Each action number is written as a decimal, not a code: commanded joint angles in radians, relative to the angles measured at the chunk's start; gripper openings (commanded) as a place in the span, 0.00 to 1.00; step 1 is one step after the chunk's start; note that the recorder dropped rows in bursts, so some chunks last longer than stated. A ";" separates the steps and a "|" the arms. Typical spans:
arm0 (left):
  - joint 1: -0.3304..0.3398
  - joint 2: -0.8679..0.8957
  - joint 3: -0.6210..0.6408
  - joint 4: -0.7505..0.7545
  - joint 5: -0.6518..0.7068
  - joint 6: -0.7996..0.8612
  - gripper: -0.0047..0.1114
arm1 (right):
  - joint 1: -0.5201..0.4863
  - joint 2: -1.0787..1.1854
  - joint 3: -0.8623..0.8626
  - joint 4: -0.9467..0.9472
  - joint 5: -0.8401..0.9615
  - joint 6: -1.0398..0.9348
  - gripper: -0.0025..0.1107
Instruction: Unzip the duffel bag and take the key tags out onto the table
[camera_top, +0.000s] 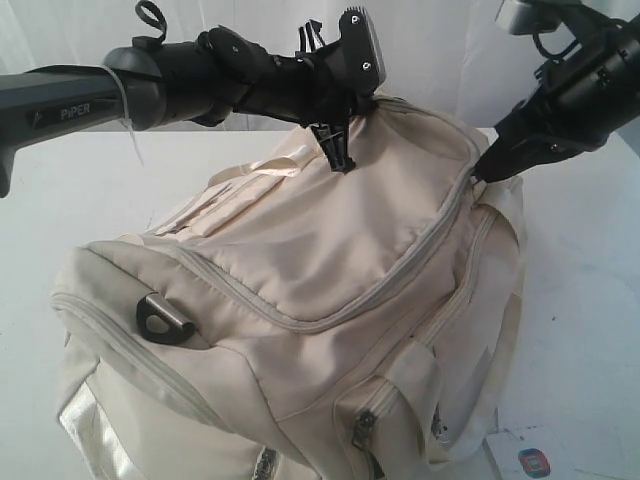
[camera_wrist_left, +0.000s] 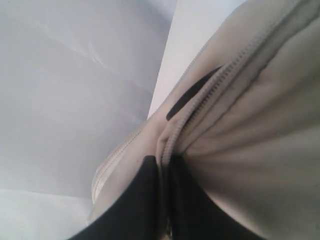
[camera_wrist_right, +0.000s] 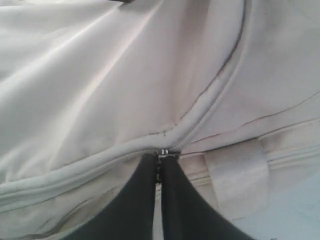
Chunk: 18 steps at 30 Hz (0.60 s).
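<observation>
Two black arms reach over a cream bag (camera_top: 330, 260) that sits on the white table (camera_top: 590, 300) and fills most of the outside view. The left claw (camera_top: 340, 158) reaches in from the left and points nearly level at the bag's far top edge, fingers pressed together on a pinch of cloth. The right claw (camera_top: 483, 172) slants down from the upper right, its tip on the zipper (camera_top: 440, 240) where it bends round the right end of the top panel; the zipper looks closed along what shows. A black ring (camera_top: 165, 318) lies on the bag's near left end, and a small card (camera_top: 535, 462) with a red and blue mark lies on the table by the near right corner. In the left wrist view the left claw (camera_wrist_left: 165, 172) has both dark fingers (camera_wrist_left: 142, 200) squeezed onto a raised fold of the bag (camera_wrist_left: 270, 150) right beside the zipper (camera_wrist_left: 235, 70); a narrow dark shape (camera_wrist_left: 192, 95) lies along it, and I cannot tell what that is. In the right wrist view the right claw (camera_wrist_right: 160, 162) pinches the small metal zipper pull (camera_wrist_right: 164, 152) at the bend of the covered zipper (camera_wrist_right: 210, 102), with a cloth strap (camera_wrist_right: 235, 167) just beside it and table (camera_wrist_right: 300, 210) past the bag.
</observation>
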 joint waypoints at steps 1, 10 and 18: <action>0.031 -0.008 -0.004 -0.018 -0.087 -0.013 0.04 | 0.000 -0.060 0.048 0.057 0.062 -0.044 0.02; 0.031 -0.008 -0.004 -0.018 -0.083 -0.013 0.04 | 0.054 -0.091 0.138 0.067 0.062 -0.052 0.02; 0.031 -0.008 -0.004 -0.016 -0.081 -0.013 0.04 | 0.105 -0.121 0.204 0.084 0.062 -0.061 0.02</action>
